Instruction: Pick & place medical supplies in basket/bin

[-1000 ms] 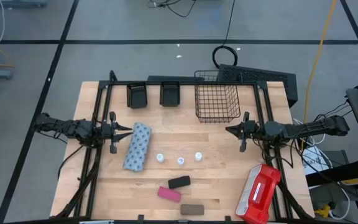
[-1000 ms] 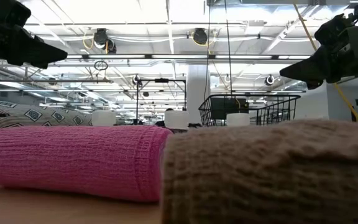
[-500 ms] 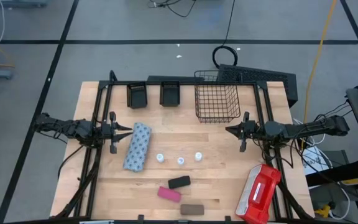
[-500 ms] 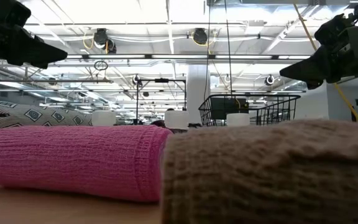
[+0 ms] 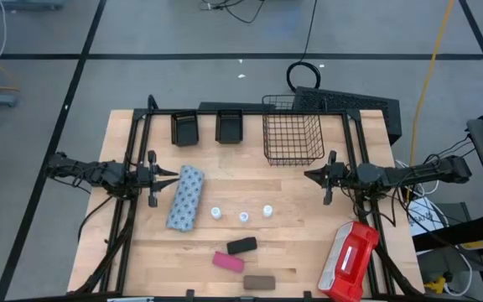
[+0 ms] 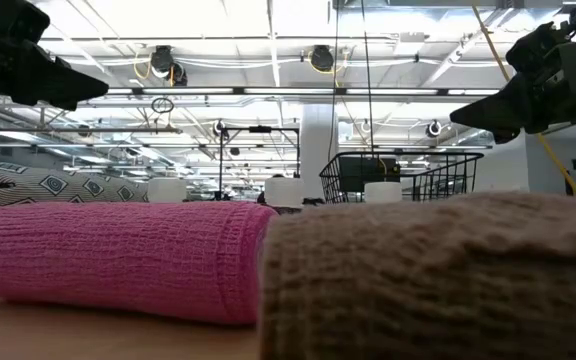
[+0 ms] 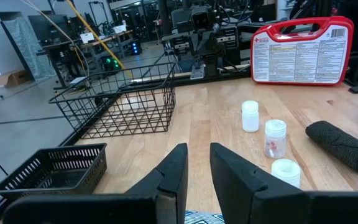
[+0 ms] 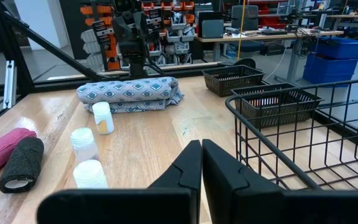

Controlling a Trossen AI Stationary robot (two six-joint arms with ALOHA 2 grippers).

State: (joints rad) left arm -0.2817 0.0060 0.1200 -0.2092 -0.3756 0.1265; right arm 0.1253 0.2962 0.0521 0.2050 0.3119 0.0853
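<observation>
The pale blue-grey dotted pack (image 5: 185, 197) lies flat at the table's left. Three white vials (image 5: 244, 217) stand in a row at mid-table. Black (image 5: 241, 246), pink (image 5: 228, 261) and brown (image 5: 258, 282) oblong rolls lie near the front edge. The black wire basket (image 5: 293, 138) and two small black trays (image 5: 185, 128) (image 5: 229, 126) stand at the far edge. My left gripper (image 5: 173, 174) hovers by the pack's far left end, narrowly open and empty (image 7: 199, 152). My right gripper (image 5: 309, 176) hovers in front of the basket, shut and empty (image 8: 201, 146).
A red-and-white case (image 5: 350, 260) lies at the front right corner. A black frame (image 5: 250, 111) runs around the table's back and sides. Bare wood (image 5: 250, 180) lies between the two grippers. The pink (image 6: 118, 255) and brown (image 6: 438, 280) rolls fill the low view.
</observation>
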